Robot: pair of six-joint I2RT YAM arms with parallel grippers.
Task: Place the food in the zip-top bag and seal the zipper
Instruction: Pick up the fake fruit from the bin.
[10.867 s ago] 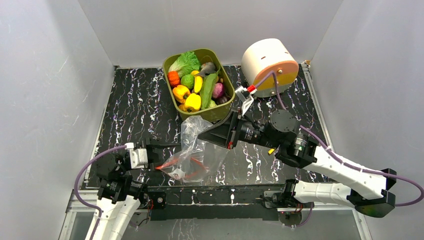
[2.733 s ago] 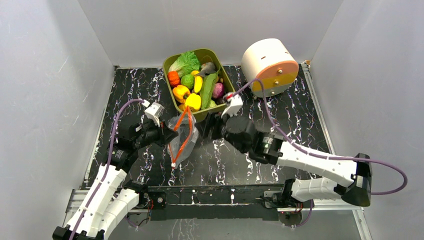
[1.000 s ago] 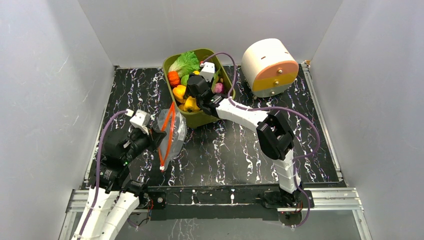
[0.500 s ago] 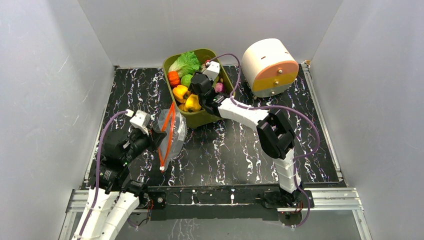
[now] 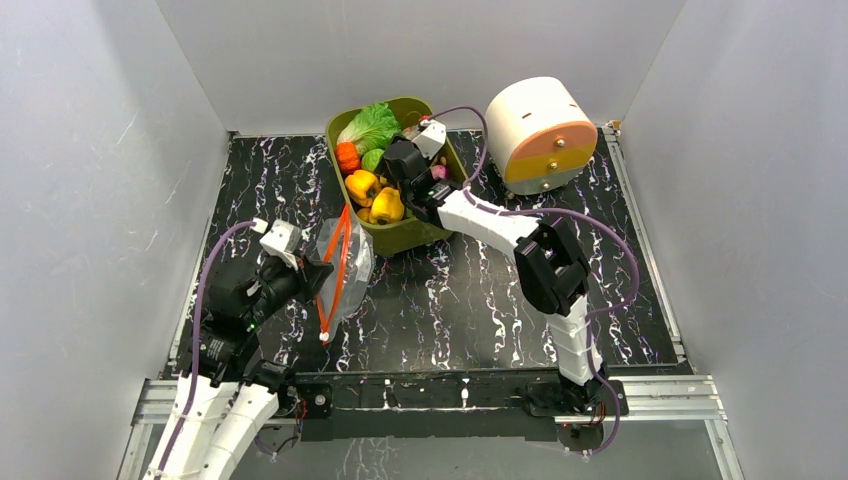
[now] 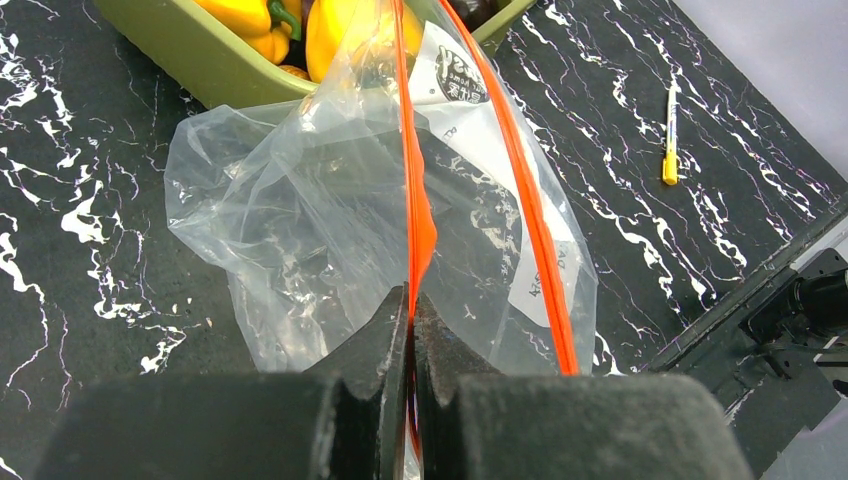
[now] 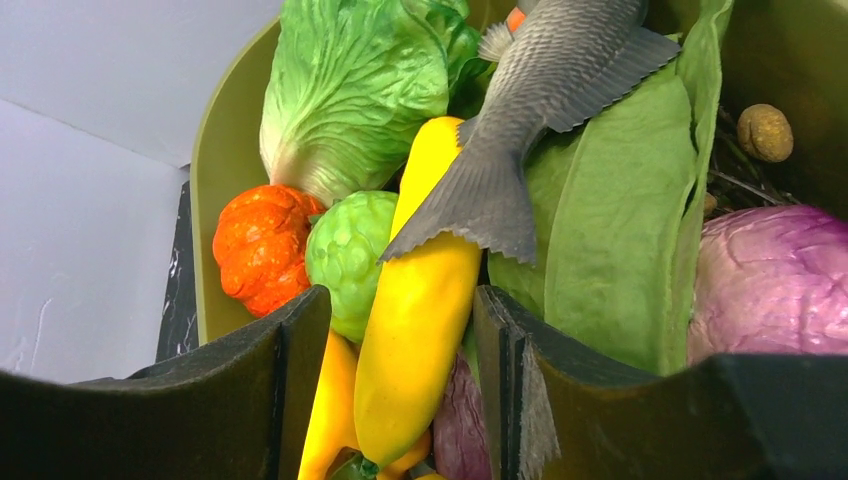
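The zip-top bag hangs clear and crinkly just left of the olive tub. My left gripper is shut on its red-orange zipper; the bag's mouth gapes, with the second strip apart to the right. The food lies piled in the tub. My right gripper is down in the tub, open, its fingers astride a yellow banana with a gap on the left side. Around it lie an orange piece, a green artichoke and a purple cabbage. Yellow peppers sit at the tub's near end.
A lettuce head and a grey toy fish lie over the banana's far end. A white drum with an orange face stands right of the tub. A small yellow stick lies on the black marbled table.
My right gripper has moved a long way, down into the tub, over the banana. The left gripper and the bag have moved a little.
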